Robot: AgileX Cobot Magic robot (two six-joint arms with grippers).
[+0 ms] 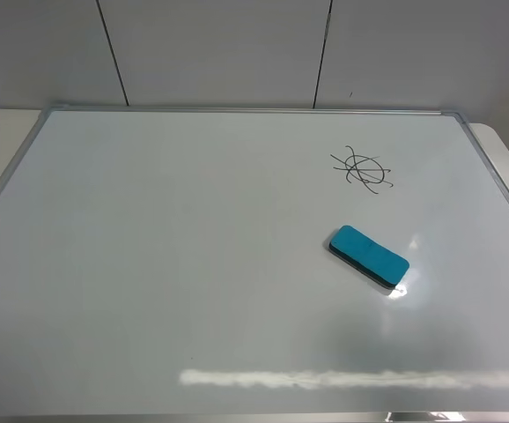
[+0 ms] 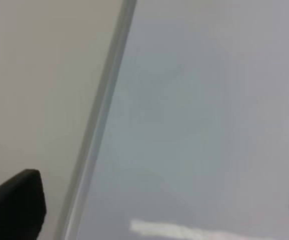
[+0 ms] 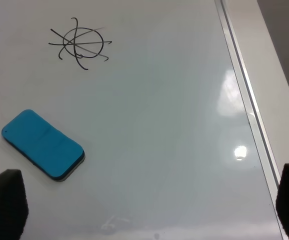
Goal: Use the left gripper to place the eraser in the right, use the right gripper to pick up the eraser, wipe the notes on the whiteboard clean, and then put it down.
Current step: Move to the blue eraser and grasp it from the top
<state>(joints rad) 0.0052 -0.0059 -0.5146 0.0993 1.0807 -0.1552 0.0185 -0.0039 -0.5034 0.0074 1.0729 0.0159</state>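
The left gripper [image 2: 157, 205] is wide open. Only the tips of its two black fingers [image 2: 14, 205] show, one at each side of its wrist view, far apart from each other. They grip nothing. It points down at the left side of the scene.

The right gripper [image 3: 147, 205] is wide open too. Its two black fingers [image 3: 4, 205] also show only as dark tips, set well apart, and its grip is empty. It points down at the near right side. The arms and wrists behind both grippers are hidden.
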